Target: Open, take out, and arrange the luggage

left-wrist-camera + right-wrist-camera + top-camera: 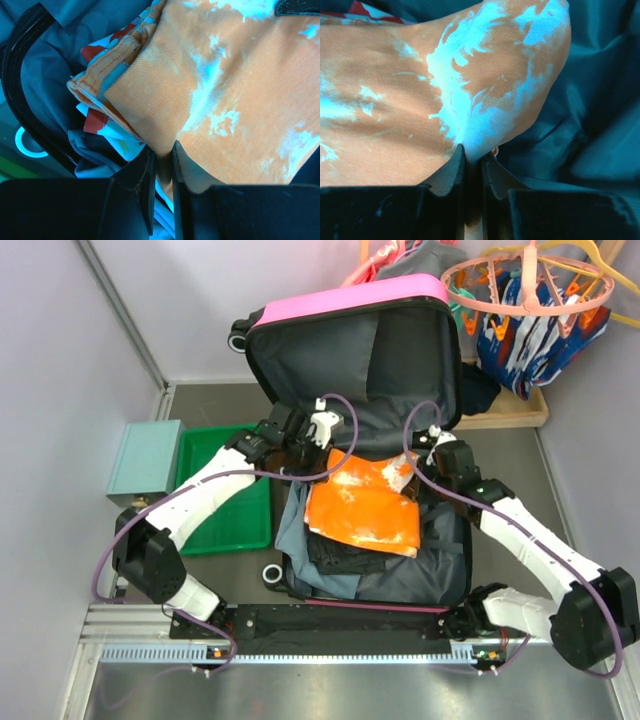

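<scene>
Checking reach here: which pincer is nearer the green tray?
Left. The left pincer sits just right of the green tray; the right pincer is across the orange garment.

1 pink luggage (pixel 345 302), w/ 2 wheels (pixel 238 340) showing. 1 orange cloth (pixel 365 505) w/ white blotches. 1 green tray (pixel 235 525). 1 small teal box (pixel 145 460). 2 robot arms (pixel 215 480). 1 round peach peg hanger (pixel 525 285) at the back.

**Pink shell, orange cloth**

The luggage (pixel 350 295) is hot pink, with black trim and grey lining. The garment (pixel 365 505) is bright orange with white blotches; the clothes (pixel 330 552) are dark grey. The tray (pixel 225 530) is green, the box (pixel 145 460) pale teal
</scene>
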Controlling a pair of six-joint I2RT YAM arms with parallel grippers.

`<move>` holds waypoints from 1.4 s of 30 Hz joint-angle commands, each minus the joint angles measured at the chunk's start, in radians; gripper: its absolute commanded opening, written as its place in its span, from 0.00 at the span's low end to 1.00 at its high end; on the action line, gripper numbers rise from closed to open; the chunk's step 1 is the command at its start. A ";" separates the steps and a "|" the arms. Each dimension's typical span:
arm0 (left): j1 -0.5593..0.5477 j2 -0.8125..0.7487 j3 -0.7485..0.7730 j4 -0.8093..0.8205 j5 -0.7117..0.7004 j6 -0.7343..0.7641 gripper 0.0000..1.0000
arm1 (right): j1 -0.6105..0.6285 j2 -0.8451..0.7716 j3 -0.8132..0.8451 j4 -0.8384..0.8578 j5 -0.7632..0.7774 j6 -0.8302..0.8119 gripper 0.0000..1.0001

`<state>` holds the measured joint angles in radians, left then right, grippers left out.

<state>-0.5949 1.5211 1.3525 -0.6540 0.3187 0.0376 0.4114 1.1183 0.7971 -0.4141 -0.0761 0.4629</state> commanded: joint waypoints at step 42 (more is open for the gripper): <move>-0.077 0.106 0.033 0.056 0.031 -0.021 0.63 | -0.002 -0.117 -0.045 -0.107 0.229 -0.033 0.00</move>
<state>-0.6491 1.6524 1.3415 -0.6125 0.3405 0.0170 0.4122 1.0039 0.7330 -0.5255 0.1036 0.4561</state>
